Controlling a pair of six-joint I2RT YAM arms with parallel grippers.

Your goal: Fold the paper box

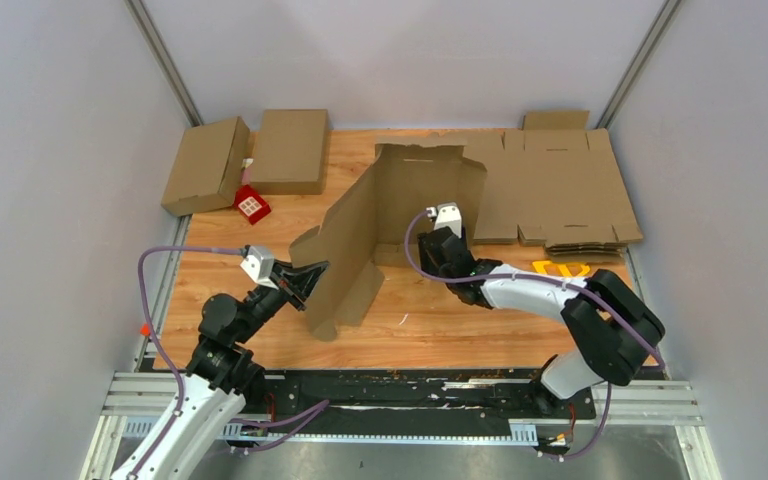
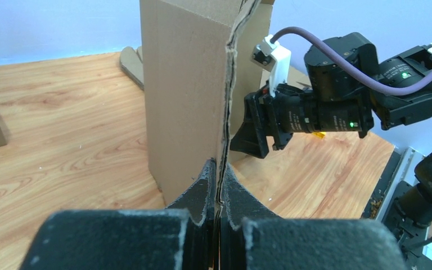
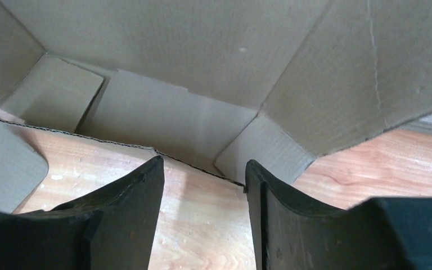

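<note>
The paper box (image 1: 400, 215) is a brown cardboard blank standing half-raised in the middle of the table, its panels bent into an open corner. My left gripper (image 1: 305, 280) is shut on the blank's near-left edge; in the left wrist view the fingertips (image 2: 218, 169) pinch the thin cardboard edge (image 2: 185, 84). My right gripper (image 1: 436, 240) sits inside the corner, low over the wood. In the right wrist view it (image 3: 202, 169) is open with the edge of a cardboard flap between the fingertips, and the box's inner panels and flaps (image 3: 202, 56) stand just ahead. The left wrist view also shows the right gripper (image 2: 253, 132) behind the cardboard.
Two folded cardboard boxes (image 1: 205, 165) (image 1: 290, 150) lie at the back left with a small red item (image 1: 252, 205) beside them. A stack of flat cardboard blanks (image 1: 560, 190) covers the back right. A yellow object (image 1: 560, 268) lies by the right arm. Grey walls close in both sides.
</note>
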